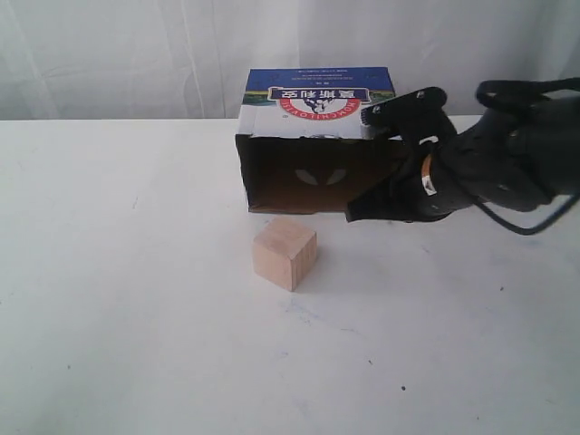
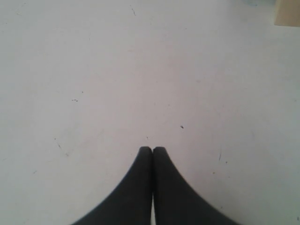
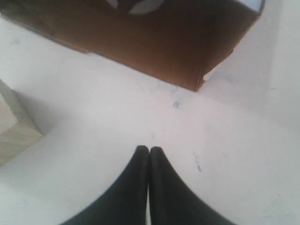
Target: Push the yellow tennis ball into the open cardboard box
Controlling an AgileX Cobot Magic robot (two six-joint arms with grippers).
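Note:
The open cardboard box [image 1: 308, 136] lies on its side at the back of the table, blue printed top up, its dark opening facing forward. In the right wrist view the box's brown inside [image 3: 154, 47] fills the far part of the picture. The yellow tennis ball shows in no view. My right gripper [image 1: 358, 213] is shut and empty, low at the right part of the box's mouth; its tips [image 3: 149, 149] hover over bare table just short of the box's edge. My left gripper [image 2: 153, 149] is shut on nothing above plain white table and is outside the exterior view.
A pale wooden cube [image 1: 285, 252] stands on the white table [image 1: 136, 299] in front of the box, left of my right gripper; it shows as a corner [image 3: 14, 131] and an edge [image 2: 288, 11] in the wrist views. White curtains hang behind.

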